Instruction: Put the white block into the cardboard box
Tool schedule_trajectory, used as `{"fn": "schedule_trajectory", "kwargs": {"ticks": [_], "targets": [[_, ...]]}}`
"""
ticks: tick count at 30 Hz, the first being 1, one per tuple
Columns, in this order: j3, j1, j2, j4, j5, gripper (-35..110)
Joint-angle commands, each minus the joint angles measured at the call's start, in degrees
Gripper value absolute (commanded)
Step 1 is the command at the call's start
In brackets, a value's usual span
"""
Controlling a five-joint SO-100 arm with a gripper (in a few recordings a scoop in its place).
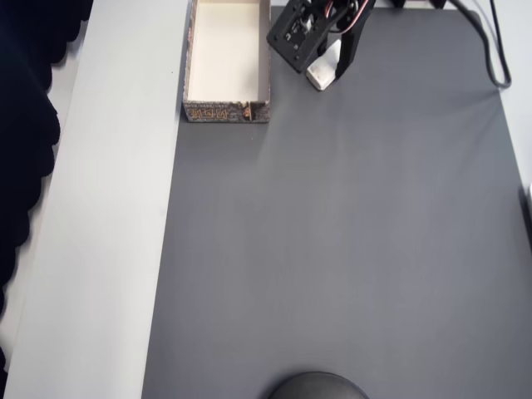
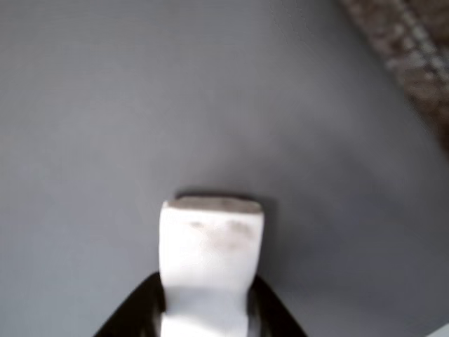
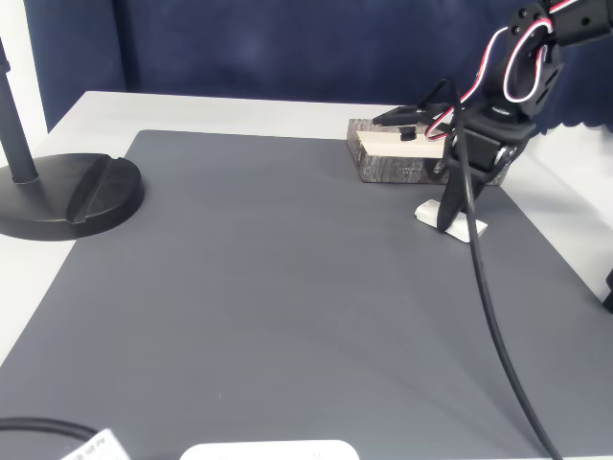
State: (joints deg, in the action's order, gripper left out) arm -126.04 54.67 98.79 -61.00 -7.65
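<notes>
1. The white block [image 2: 211, 246] lies on the grey mat [image 1: 332, 249], at three o'clock from the cardboard box [image 1: 227, 110] in the overhead view.
2. My pincer [image 2: 207, 309] pinches its near end, fingers flanking its narrow sides for lifting.
3. The box stays just beside.

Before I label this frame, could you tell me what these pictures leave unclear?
- White block: its near end is hidden between the jaws at the wrist view's bottom edge; whether it is lifted off the mat cannot be told.
- Cardboard box: its far end is cut off by the overhead view's top edge.
- Box print: blurred in the wrist view's corner.
</notes>
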Motion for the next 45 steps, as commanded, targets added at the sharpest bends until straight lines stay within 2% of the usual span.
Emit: {"fn": "schedule_trajectory", "kwargs": {"ticks": [1,13,21,33,38,45], "targets": [[0.0,-1.0,3.6,0.8,0.5,-2],[0.6,-1.6,4.5,0.5,0.2,-2],[8.0,-2.0,6.9,-6.9,-0.7,-2],[36.9,4.8,1.9,-28.7,-3.8,-2],[45.8,7.5,-2.0,-32.6,-4.7,-2],[52.3,11.6,-9.2,-32.9,-6.2,-2]]}}
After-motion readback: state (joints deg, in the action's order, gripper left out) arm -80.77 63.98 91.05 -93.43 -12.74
